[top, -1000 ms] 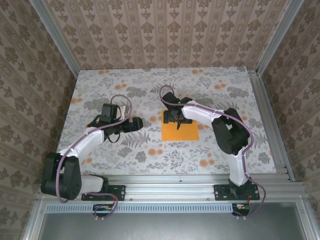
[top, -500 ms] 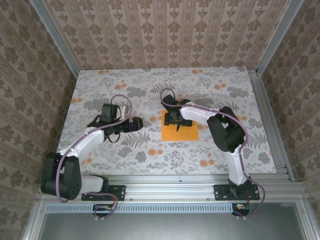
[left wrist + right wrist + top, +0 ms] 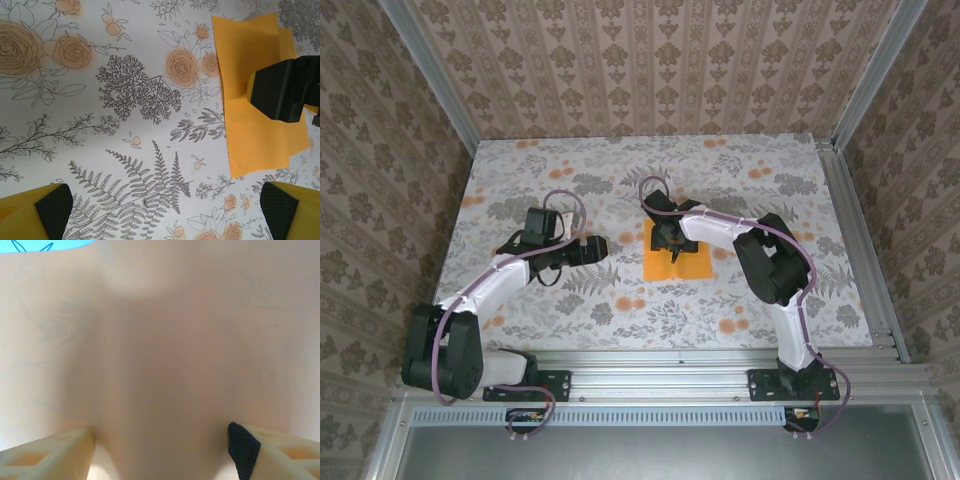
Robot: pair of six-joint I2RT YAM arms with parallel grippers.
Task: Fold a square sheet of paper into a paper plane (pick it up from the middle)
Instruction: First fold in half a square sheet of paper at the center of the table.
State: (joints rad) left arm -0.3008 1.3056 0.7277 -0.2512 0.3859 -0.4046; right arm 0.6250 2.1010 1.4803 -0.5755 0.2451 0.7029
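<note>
The square sheet of paper (image 3: 680,262) lies bright orange on the flowered table, just right of centre. My right gripper (image 3: 672,240) points down onto its middle part, fingertips touching it. In the right wrist view the sheet (image 3: 160,365) is a pale, blurred surface that humps up between the two fingers (image 3: 244,450); the jaws stand well apart. My left gripper (image 3: 596,248) hovers a little left of the sheet, open and holding nothing. In the left wrist view the sheet (image 3: 250,115) sits at the right with the right gripper's black body over it.
The table (image 3: 520,190) carries a grey fern and orange flower print. Metal rails (image 3: 855,250) line its right and near edges, and wallpapered walls close in the back and sides. Bare cloth (image 3: 125,140) lies under the left gripper.
My right gripper has come down onto the sheet and its jaws have narrowed. The sheet's right edge has drawn slightly inward. The left arm has not moved.
</note>
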